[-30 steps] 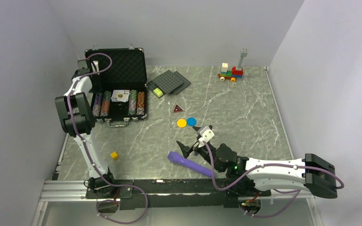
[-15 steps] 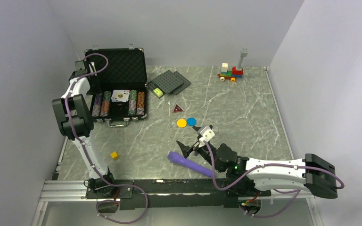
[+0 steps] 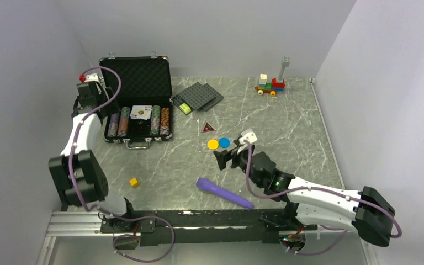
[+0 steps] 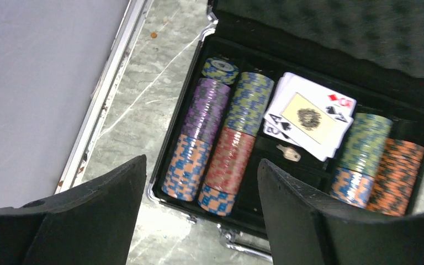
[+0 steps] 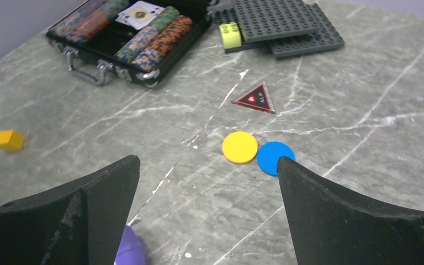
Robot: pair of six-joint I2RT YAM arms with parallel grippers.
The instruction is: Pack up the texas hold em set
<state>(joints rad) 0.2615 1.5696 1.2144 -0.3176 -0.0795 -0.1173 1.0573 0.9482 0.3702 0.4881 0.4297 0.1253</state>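
- The right gripper (image 5: 207, 165) hangs low over the marble table (image 5: 364, 99), tilted forward. Its fingers are wide apart and nothing is between them.
- Just ahead of its fingertips lie the yellow disc (image 5: 239, 147) and the blue disc (image 5: 275, 158), flat on the table and edge to edge. The blue one sits close to the right finger.
- Farther out is the dark red triangle (image 5: 255, 98), also flat and on its own, between the discs and the grey studded building plates (image 5: 287, 25).
- The left gripper (image 4: 201, 165) hovers above the open black case (image 3: 138, 74). It too is spread wide and empty.
- Below it the striped chip stacks (image 4: 221, 143) lie in rows. The playing cards (image 4: 309, 116) are fanned face up in the middle compartment.
- The case sits at the far left of the table, lid upright, well apart from the three loose pieces.
- The step in hand looks like collecting the loose pieces, beginning with a disc. The chips and cards seem already stowed.
- The next move likely calls for the right arm to drop and straddle one disc without nudging its neighbour. A thin flat piece gives little edge to grip.
- The purple cylinder (image 3: 223, 192) and the yellow cube (image 5: 8, 139) lie near the arm's path. They are not part of the set.
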